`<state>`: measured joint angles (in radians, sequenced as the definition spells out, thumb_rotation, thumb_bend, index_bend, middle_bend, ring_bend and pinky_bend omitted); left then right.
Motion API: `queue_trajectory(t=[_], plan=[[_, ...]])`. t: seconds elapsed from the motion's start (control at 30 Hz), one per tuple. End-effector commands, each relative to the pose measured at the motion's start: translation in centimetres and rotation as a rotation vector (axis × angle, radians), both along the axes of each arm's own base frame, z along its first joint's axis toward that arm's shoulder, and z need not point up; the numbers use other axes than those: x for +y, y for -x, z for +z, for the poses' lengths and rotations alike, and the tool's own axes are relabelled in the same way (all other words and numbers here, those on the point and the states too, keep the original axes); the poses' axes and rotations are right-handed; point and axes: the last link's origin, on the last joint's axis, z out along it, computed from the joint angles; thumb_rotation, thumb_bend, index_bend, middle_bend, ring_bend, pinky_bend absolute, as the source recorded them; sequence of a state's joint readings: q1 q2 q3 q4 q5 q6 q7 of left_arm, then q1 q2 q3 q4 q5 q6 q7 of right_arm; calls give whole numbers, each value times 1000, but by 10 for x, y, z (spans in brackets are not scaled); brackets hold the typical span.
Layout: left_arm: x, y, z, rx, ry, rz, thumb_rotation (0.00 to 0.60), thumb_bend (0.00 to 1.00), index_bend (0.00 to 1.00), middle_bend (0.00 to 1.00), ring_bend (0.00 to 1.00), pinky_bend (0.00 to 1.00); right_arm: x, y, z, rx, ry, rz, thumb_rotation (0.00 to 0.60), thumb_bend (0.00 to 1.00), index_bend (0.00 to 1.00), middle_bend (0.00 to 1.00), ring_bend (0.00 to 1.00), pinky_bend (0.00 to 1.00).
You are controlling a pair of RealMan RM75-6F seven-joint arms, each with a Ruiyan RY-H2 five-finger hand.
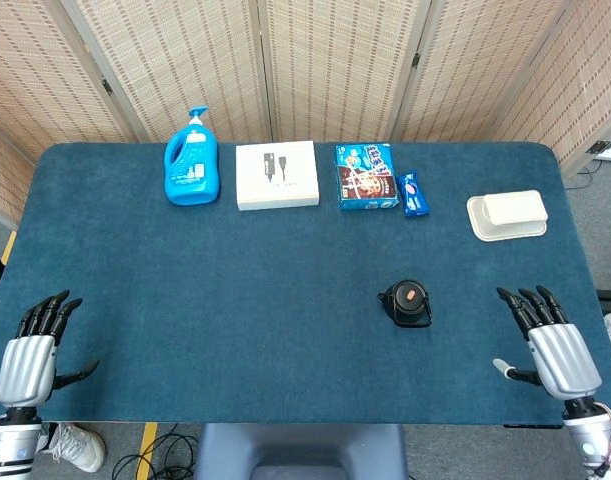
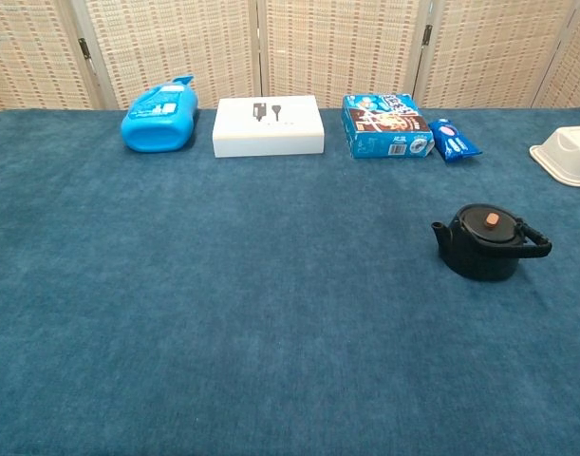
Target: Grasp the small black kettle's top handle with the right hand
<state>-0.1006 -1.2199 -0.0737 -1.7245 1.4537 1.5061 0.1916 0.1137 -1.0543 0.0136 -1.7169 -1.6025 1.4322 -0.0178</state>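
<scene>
The right hand (image 1: pixel 552 345) is held up over the near right edge of the table (image 1: pixel 235 300), back facing up, fingers stretched forward and spread, thumb out to the side, with nothing in it. It shows only in the head view. The small black kettle (image 1: pixel 407 302) stands upright on the blue cloth, well apart from that hand, further in and toward the table's middle. In the chest view the kettle (image 2: pixel 487 243) shows its spout pointing toward the left of the picture, a small orange knob on its lid, and its top handle (image 2: pixel 532 245) folded down toward the right side rather than standing up over the lid. The left hand (image 1: pixel 29 355) is held up over the near left corner, likewise flat, fingers apart and holding nothing. Along the far edge of the table lie a blue detergent bottle (image 1: pixel 192 160), a white flat box (image 1: pixel 276 175), a blue snack box (image 1: pixel 366 176) and just beside it a small blue packet (image 1: pixel 414 194). A white lidded container (image 1: pixel 507 215) sits further right, near the table's right edge.
</scene>
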Motion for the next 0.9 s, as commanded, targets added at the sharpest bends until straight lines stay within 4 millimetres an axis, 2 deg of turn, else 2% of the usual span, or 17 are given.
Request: queue_trajectory(t=[0.03,0.1,0.3,0.6,0.7,0.9], plan=[[0,3,0,3,10,15,600,152,173,100,110,145,-5,-2,-9,8,-48,-6,600,0,89,208,125,0],[0,4,-1,5,16,20,600,151,173,100,110,145,-9,-5,-16,14,-79,-1,600,0,129,228,135,0],[-1,7,-1,1,20,31,600,152,173,100,110,145,-22,-13,-33,40,-157,16,600,0,340,281,171,0],[-2,13,-2,-1,30,52,600,152,173,100,110,145,-50,-27,-70,61,-261,51,600,0,350,287,182,0],[-3,15,-1,-1,30,60,600,152,173,100,110,145,-59,-29,-79,68,-275,61,600,0,306,222,164,0],[-4,16,-2,-6,45,65,600,151,173,100,110,145,-78,-33,-86,101,-274,66,600,0,61,72,36,0]])
